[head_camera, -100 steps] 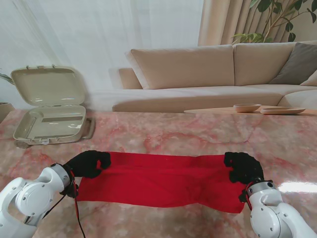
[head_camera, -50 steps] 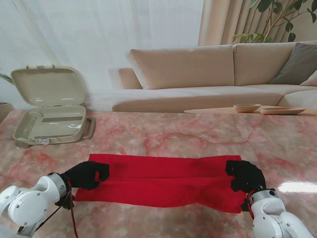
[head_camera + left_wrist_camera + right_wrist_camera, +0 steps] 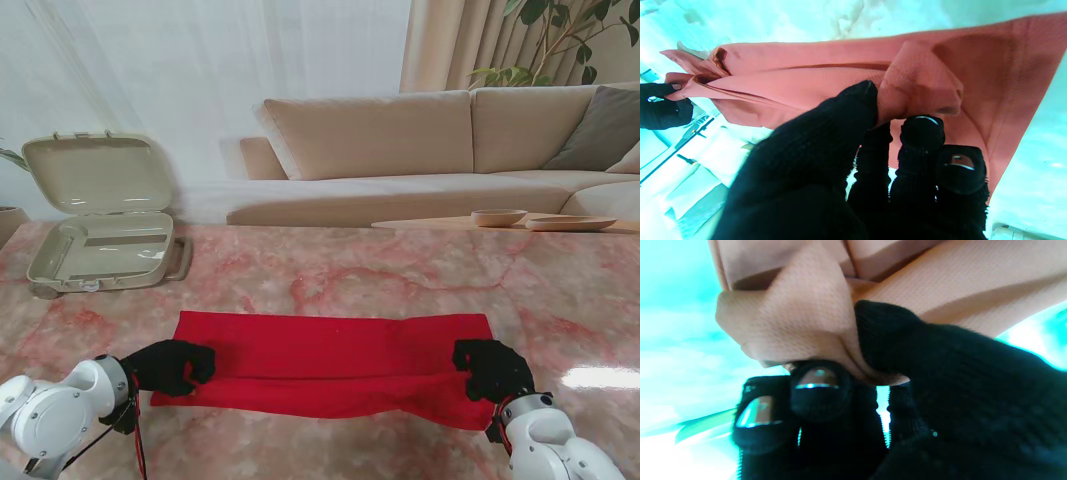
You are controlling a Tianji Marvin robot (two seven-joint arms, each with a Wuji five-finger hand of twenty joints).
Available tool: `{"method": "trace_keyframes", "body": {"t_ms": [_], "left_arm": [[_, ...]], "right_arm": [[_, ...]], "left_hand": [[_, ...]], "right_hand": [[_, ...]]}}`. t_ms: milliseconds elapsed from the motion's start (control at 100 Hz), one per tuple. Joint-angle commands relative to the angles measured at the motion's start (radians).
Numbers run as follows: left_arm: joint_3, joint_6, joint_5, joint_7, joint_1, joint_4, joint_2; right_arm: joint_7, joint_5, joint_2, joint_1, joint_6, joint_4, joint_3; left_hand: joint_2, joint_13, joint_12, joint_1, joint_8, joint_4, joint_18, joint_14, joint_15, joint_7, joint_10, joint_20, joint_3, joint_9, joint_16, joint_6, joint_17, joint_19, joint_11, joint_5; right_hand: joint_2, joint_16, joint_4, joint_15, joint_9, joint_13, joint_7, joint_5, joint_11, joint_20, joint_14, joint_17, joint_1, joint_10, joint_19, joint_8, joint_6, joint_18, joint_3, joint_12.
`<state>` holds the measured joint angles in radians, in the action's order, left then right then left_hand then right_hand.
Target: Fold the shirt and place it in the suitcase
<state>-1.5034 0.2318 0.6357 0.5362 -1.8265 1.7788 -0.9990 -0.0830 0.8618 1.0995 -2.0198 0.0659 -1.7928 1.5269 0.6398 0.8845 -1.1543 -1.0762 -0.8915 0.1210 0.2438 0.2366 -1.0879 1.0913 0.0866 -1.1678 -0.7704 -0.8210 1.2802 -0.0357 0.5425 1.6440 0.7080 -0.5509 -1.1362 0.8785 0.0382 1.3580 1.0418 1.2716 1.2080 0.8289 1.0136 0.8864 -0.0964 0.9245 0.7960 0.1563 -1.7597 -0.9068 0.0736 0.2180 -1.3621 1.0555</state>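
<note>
Both hands' fingers (image 3: 196, 362) pinch the shirt's (image 3: 330, 350) near edge at opposite ends.

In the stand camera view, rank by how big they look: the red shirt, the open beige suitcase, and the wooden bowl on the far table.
1. Red folded shirt, the widest.
2. Open beige hard-shell suitcase.
3. Small wooden bowl, the smallest, though it sits farthest from the camera, so it looks smaller than it really is.

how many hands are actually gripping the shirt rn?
2. The left hand pinches the shirt at its left end, and the right hand pinches its right end. Both wrist views show fingers closed on fabric.
</note>
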Motion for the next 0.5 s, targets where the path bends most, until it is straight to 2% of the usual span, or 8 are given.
{"method": "trace_keyframes", "body": {"t_ms": [0,150,230,380,490], "left_arm": [[-0.002,-0.009,0.0,0.023,-0.009,-0.01,0.009],[-0.007,-0.023,-0.007,0.063,-0.011,-0.004,0.015],[-0.011,-0.031,-0.009,0.097,-0.01,0.001,0.021],[-0.017,-0.041,-0.004,0.135,-0.011,0.011,0.027],[-0.023,-0.05,0.025,0.164,-0.014,0.025,0.031]], "right_arm": [[0.025,-0.009,-0.002,-0.016,0.013,0.005,0.0],[0.04,-0.02,-0.003,-0.025,0.029,-0.005,0.001],[0.04,-0.021,-0.002,-0.032,0.036,-0.008,0.003],[0.059,-0.023,-0.003,-0.052,0.043,-0.02,0.015],[0.072,-0.032,-0.004,-0.067,0.046,-0.03,0.024]], "left_hand": [[-0.023,-0.032,-0.022,-0.055,0.059,0.022,0.001,0.038,0.022,-0.029,0.012,-0.032,0.027,0.027,0.005,0.001,-0.025,0.006,-0.024,0.019],[-0.037,-0.049,-0.032,-0.086,0.141,0.017,0.009,0.044,0.051,-0.058,0.022,-0.039,0.064,0.037,0.021,0.022,-0.048,-0.018,-0.056,0.002],[-0.056,-0.076,-0.031,-0.068,0.188,0.015,0.013,0.046,0.081,-0.09,0.029,-0.042,0.082,0.053,0.016,0.029,-0.079,-0.042,-0.083,0.0],[-0.076,-0.104,-0.036,-0.073,0.28,0.01,0.017,0.051,0.112,-0.157,0.041,-0.051,0.1,0.069,0.025,0.06,-0.112,-0.071,-0.121,-0.021],[-0.093,-0.136,-0.038,-0.075,0.357,0.007,0.017,0.052,0.139,-0.234,0.048,-0.06,0.132,0.09,0.03,0.084,-0.143,-0.095,-0.156,-0.033]], "right_hand": [[-0.002,0.007,0.025,-0.038,0.045,0.012,-0.01,0.021,0.019,-0.011,-0.022,-0.009,0.06,0.02,-0.041,0.022,0.037,0.012,-0.035,-0.016],[0.094,0.022,0.035,-0.095,0.039,-0.002,-0.011,-0.022,-0.003,-0.022,-0.046,-0.033,0.014,0.025,-0.02,0.104,0.025,0.029,0.118,-0.027],[0.124,0.012,0.042,-0.125,0.03,-0.016,-0.016,-0.041,-0.031,-0.03,-0.06,-0.047,-0.003,0.03,-0.005,0.137,0.017,0.038,0.17,-0.035],[0.179,-0.015,0.069,-0.203,0.006,-0.054,-0.067,-0.055,-0.1,-0.046,-0.088,-0.092,-0.054,0.053,0.043,0.211,-0.025,0.062,0.269,-0.068],[0.254,-0.033,0.073,-0.262,-0.011,-0.084,-0.118,-0.042,-0.149,-0.052,-0.116,-0.135,-0.105,0.076,0.085,0.269,-0.062,0.087,0.358,-0.119]]}}
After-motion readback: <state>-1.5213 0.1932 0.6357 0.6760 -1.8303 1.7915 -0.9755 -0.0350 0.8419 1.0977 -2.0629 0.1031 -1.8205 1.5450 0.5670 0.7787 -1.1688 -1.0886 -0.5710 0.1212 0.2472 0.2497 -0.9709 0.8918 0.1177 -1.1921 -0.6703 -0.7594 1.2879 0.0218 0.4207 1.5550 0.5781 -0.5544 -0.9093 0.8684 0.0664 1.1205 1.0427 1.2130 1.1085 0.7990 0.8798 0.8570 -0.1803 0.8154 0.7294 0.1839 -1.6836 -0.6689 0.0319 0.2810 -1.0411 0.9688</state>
